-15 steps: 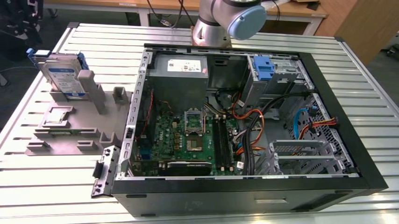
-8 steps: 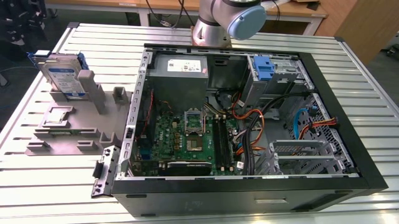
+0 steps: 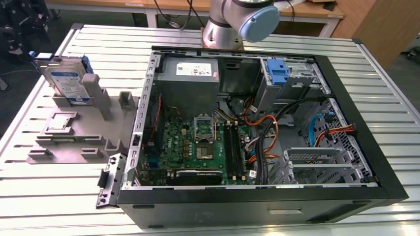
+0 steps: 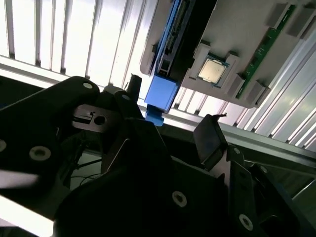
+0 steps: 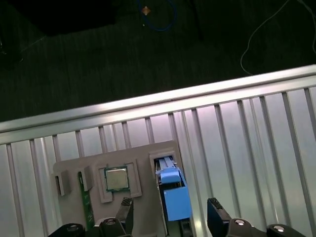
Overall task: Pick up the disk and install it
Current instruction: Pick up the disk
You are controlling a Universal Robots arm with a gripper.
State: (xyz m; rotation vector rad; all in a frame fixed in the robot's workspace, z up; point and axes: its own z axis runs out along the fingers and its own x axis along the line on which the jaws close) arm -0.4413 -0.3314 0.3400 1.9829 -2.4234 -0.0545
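The disk stands on edge in a slot of the grey holder at the exterior view's left, its white-and-blue label facing out and its blue carrier around it. In both wrist views the blue carrier end of the disk lies in line with the gap of my gripper. The gripper is open, with one dark fingertip on each side of the disk and clear of it. Nothing is held.
The holder also carries a processor chip and a green memory stick. An open computer case lies on the slatted table, with a power supply and a drive bay with a blue bracket. The table's edge runs just beyond the holder.
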